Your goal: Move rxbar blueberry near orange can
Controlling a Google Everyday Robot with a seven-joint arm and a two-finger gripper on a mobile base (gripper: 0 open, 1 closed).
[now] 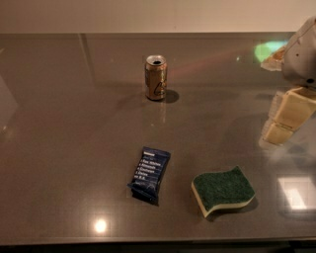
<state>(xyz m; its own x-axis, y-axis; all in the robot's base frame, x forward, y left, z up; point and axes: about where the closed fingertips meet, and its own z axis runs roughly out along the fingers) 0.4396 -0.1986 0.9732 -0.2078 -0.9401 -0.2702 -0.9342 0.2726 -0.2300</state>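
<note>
We see the rxbar blueberry lying near, well apart from the far orange can; gripper at right, open or closed we cannot tell.

Single cam. Sits high over the near edge of the table, pitched down, facing the far wall. Mid-range, most of the tabletop in frame. Gripper cuts in at the right edge. Orange can lies left of it, farther from the lens. Rxbar blueberry lies left of it, nearer the lens.
</note>
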